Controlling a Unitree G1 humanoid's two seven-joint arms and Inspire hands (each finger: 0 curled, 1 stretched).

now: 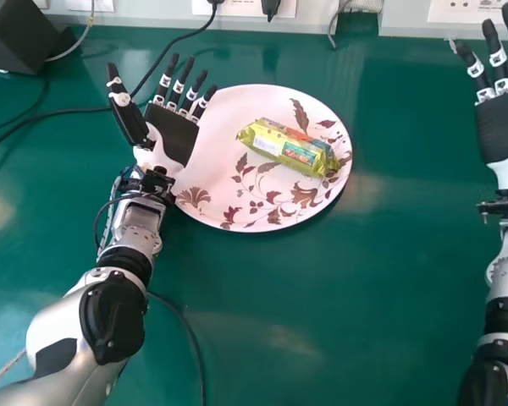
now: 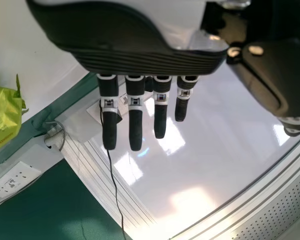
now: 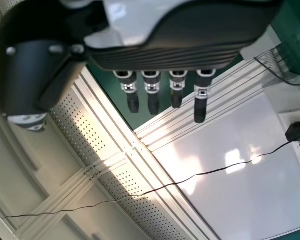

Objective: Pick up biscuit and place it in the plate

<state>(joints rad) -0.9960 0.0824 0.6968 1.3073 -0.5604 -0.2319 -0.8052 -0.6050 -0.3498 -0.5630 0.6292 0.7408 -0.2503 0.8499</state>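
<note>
The biscuit, in a green-yellow wrapper (image 1: 289, 146), lies on the right part of the round floral plate (image 1: 229, 182). My left hand (image 1: 173, 134) is over the plate's left edge, fingers straight, apart from the biscuit and holding nothing. In the left wrist view the left hand (image 2: 135, 120) has its fingers extended, with the biscuit wrapper (image 2: 5, 112) off to one side. My right hand (image 1: 501, 127) is at the far right of the table, fingers straight and empty; the right wrist view shows the right hand (image 3: 152, 90) likewise.
A dark box (image 1: 21, 35) stands at the back left of the green table (image 1: 322, 296). Black cables (image 1: 46, 116) run from it side past the left hand. White socket strips (image 1: 245, 8) line the back edge. Another cable (image 1: 186, 326) lies beside the left forearm.
</note>
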